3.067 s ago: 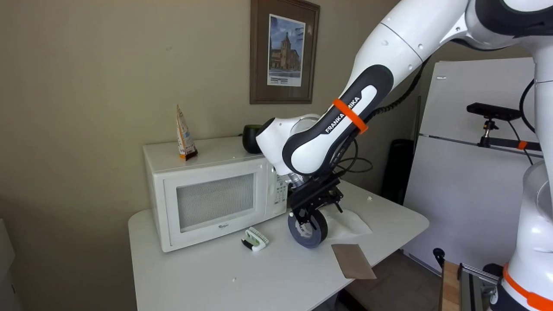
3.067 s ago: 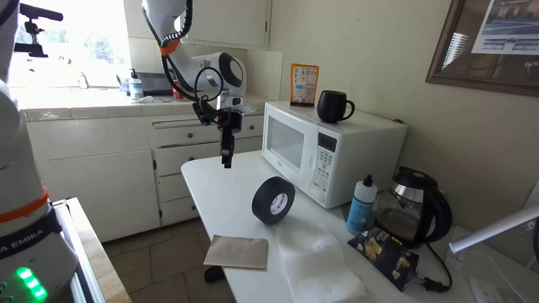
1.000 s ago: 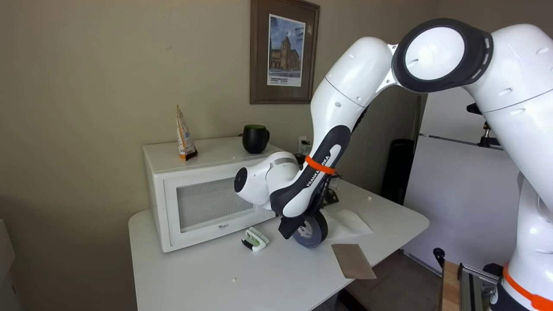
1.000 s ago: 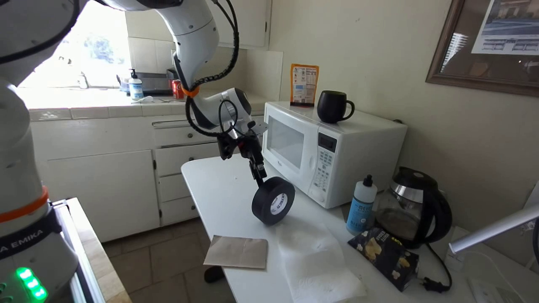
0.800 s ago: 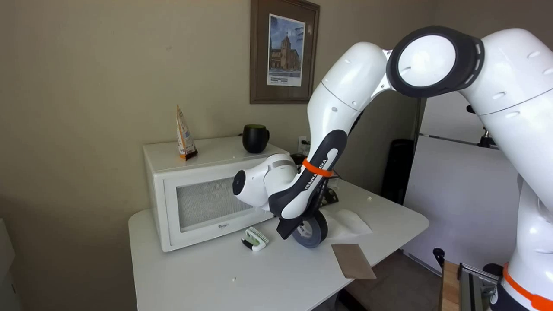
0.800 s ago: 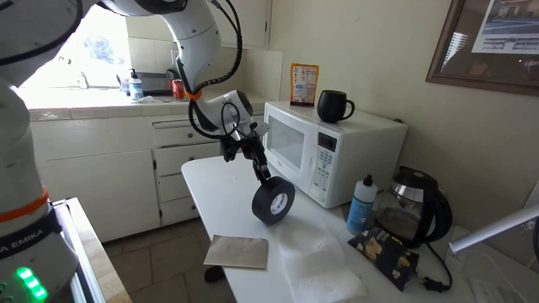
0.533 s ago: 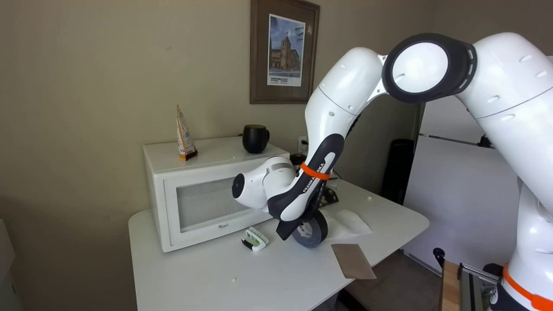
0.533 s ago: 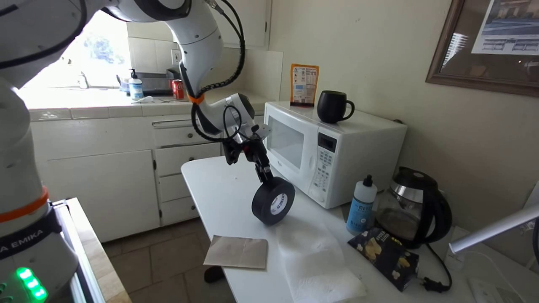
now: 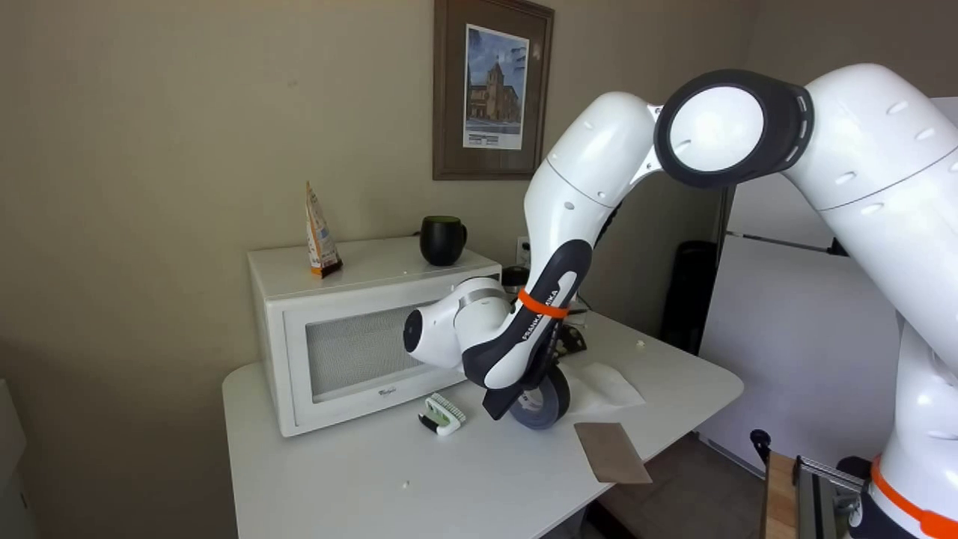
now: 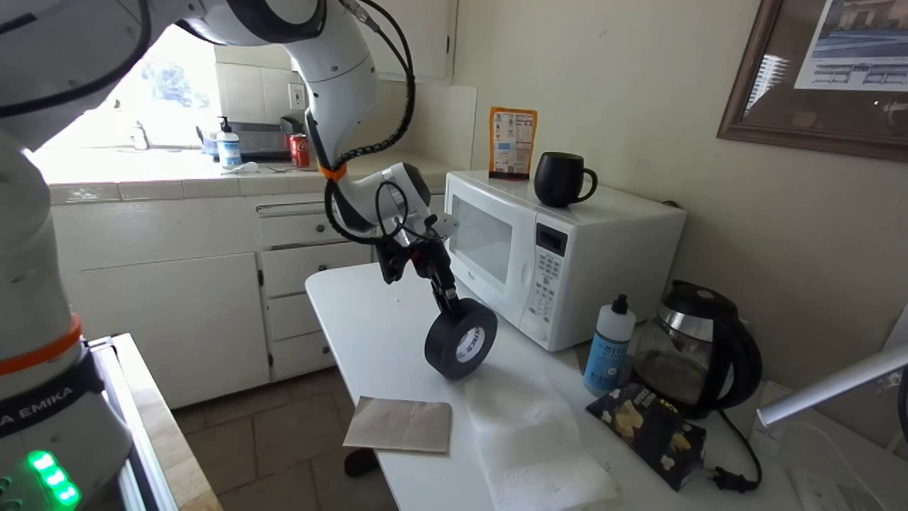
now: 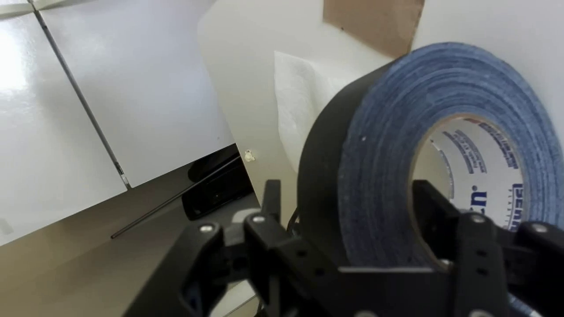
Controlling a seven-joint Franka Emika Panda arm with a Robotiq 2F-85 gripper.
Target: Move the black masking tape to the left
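Tape roll point(image 10: 454, 341) stands on edge on the white table point(image 10: 383, 341), near the front of the microwave point(image 10: 596, 262) with a gap between. Judging by looks: hard-wound and stiff, fairly heavy for a desk item, not fragile. Blue side face looks cloth-like, so probably grippy rather than slippery. Round and on edge, so a nudge likely rolls it or tips it flat. Best hold: pinch across the ring wall near the top, hole side plus black outer face. Wall is thick, so it wants a wide spread and a firm squeeze; core may give a bit, wound tape hardly at all. Off-centre pinch probably means the roll swings on lift. Gripper point(image 11: 348, 191) is at the upper part of the roll, fingers point(image 11: 271, 196) apart with the wall between them: one outside the outer face, one overlapping the hole in the wrist view. Contact and depth: cannot tell. Reads as lining up before the squeeze, with the move left to follow. Further out: paper towel point(image 10: 532, 440) just beside the roll, touching or not unclear; brown paper point(image 10: 401, 424) near, jutting past the table edge; in an exterior view a brush point(image 9: 443, 414) lies close to the microwave front, worth missing if the roll goes that way.
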